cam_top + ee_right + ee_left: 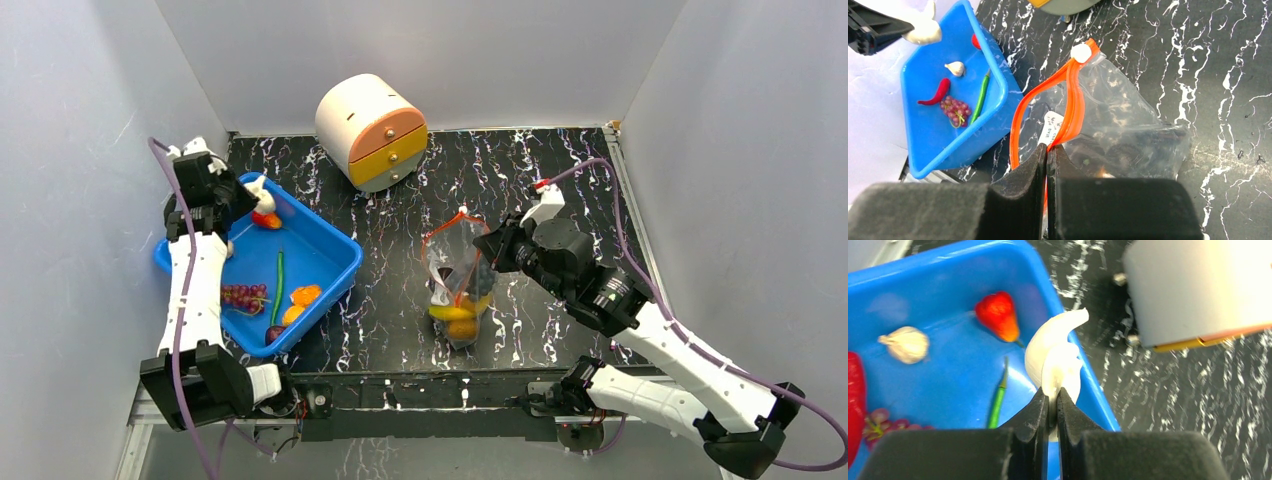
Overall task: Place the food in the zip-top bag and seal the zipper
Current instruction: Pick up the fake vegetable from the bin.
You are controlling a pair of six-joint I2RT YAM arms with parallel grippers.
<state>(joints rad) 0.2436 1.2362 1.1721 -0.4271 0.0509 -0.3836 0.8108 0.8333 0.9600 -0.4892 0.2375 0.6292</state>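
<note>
The zip-top bag stands on the black marbled table, between the blue bin and the right arm, with its mouth spread open. Its contents are blurred by the crinkled plastic. A yellow banana and an orange round fruit can be made out low down, with something dark above them that cannot be identified. The zipper is pinched by the right gripper, whose jaws are pressed onto the strip; the bag's near part is hidden behind the fingers in the right wrist view.

A white garlic bulb is clamped between the jaws of the left gripper and held over the bin's edge. Purple grapes, a thin green pod, a red chili, a smaller garlic, a red-orange fruit and orange pieces are contained in the bin. A round drawer unit stands at the back and is cut off in the left wrist view.
</note>
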